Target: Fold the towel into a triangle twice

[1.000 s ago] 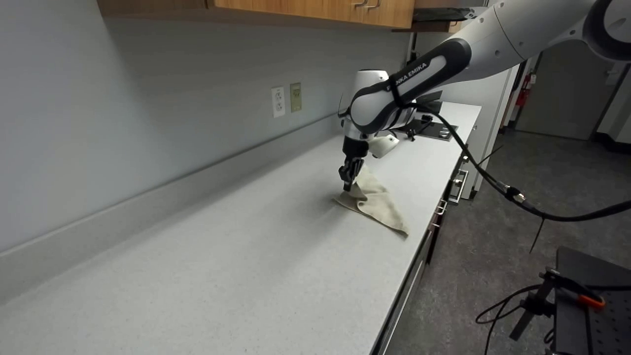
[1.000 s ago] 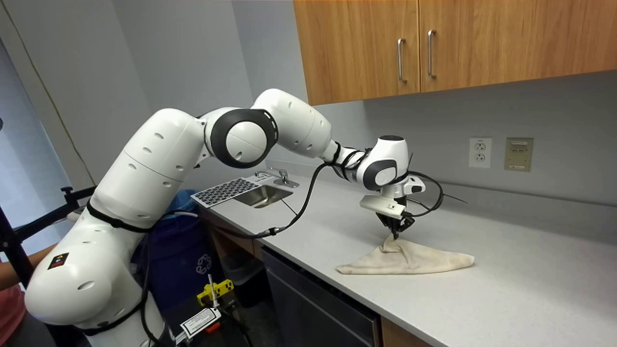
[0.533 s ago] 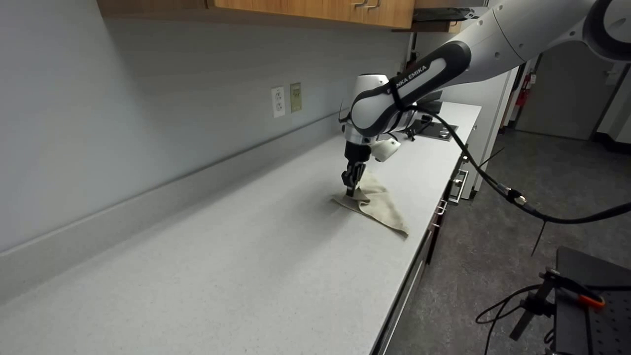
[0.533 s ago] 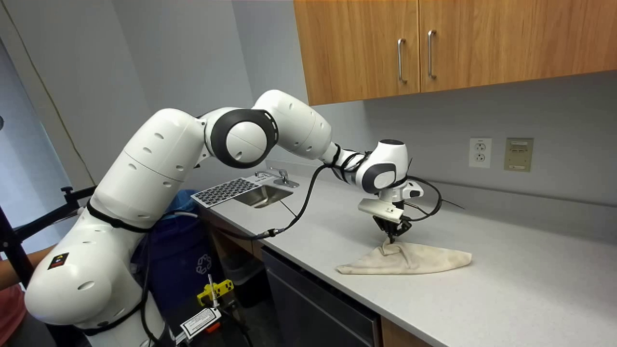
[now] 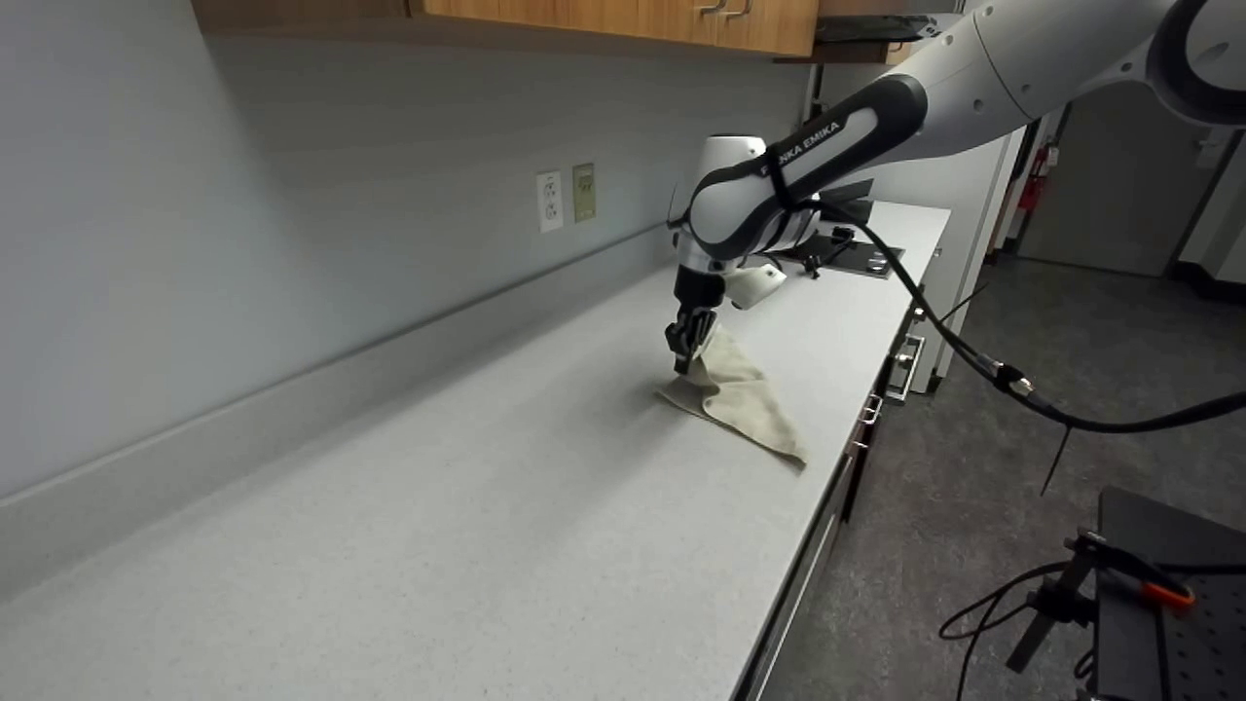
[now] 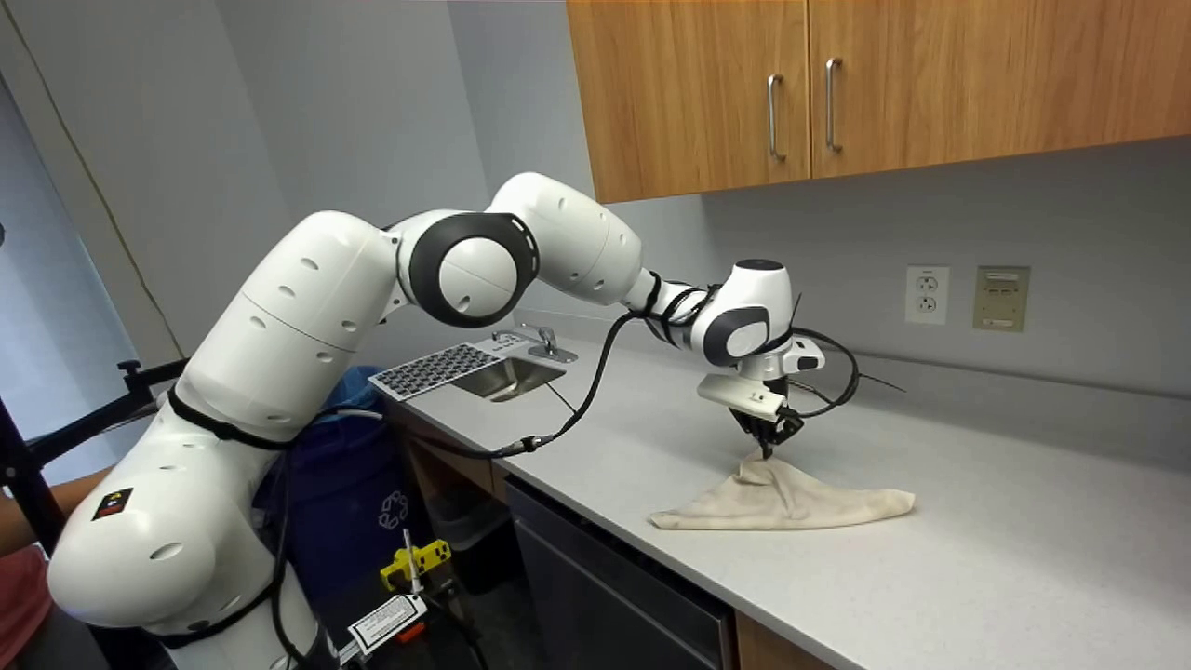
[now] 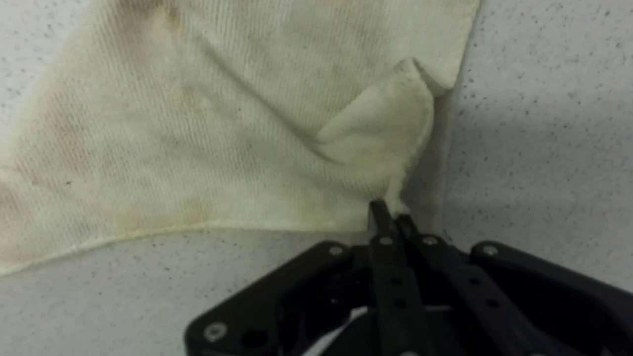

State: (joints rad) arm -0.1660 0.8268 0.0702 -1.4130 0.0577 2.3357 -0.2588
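In an exterior view we see the gripper point(image 5: 682, 368) pointing down to the towel point(image 5: 748, 401), which lies in a rough triangle on the pale countertop point(image 5: 438, 545), one tip near the front edge. In an exterior view we see the towel's peak point(image 6: 756, 473) standing up to the gripper, its long side flat on the countertop and the sink point(image 6: 521, 377) well apart from it. In the wrist view we find the fingers point(image 7: 393, 267) pressed narrow on a pinch of the towel's edge, a loose fold point(image 7: 383, 126) curling just beside them.
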